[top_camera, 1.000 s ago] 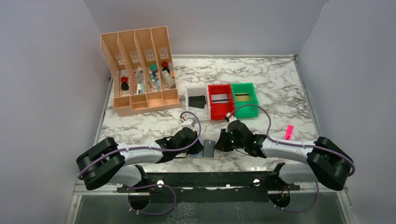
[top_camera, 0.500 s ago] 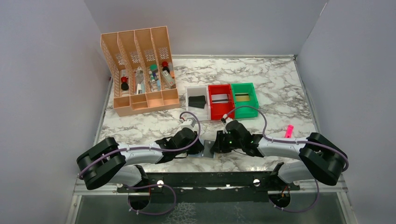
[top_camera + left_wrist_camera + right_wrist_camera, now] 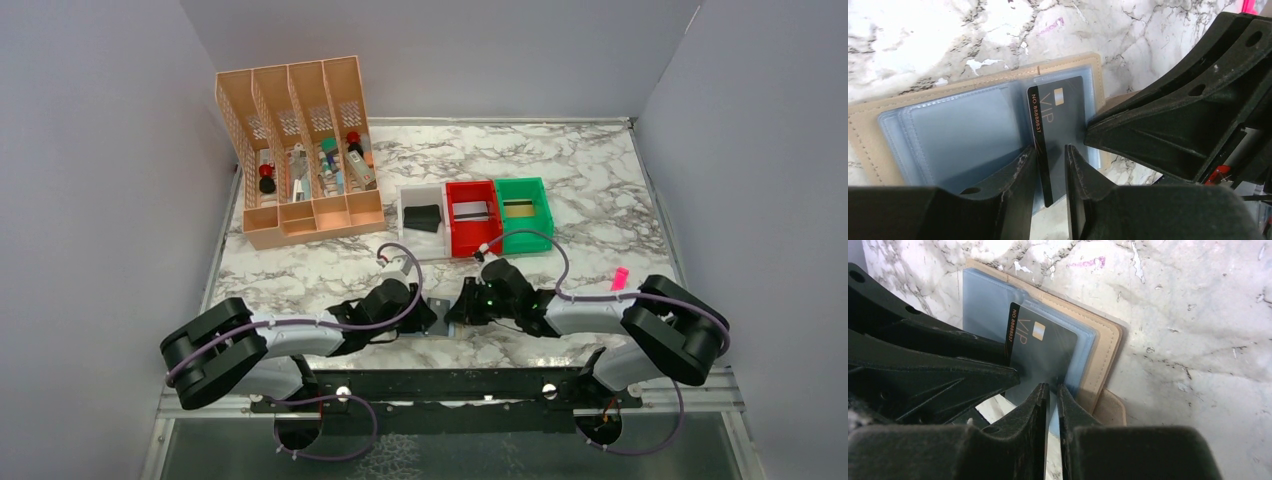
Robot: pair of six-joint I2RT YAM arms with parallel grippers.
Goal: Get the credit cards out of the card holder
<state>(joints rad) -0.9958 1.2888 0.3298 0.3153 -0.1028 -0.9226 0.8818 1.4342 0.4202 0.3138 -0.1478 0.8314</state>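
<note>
Left gripper part open at the edge of the black card in the open tan card holder, flat on the counter, right gripper pinching its blue sleeve edge.

top camera looks down; both wrist cameras closely share the card holder.

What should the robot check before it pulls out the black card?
1. Black card sits between the fingers of the left gripper: ok.
2. Left grip tight on it: not ok, part open.
3. Right gripper pinches the card holder by its lining: ok.
4. Card holder lies open on the table: ok.
5. Card free of its pocket: not ok, partly inside.
6. More cards inside: cannot tell.
</note>
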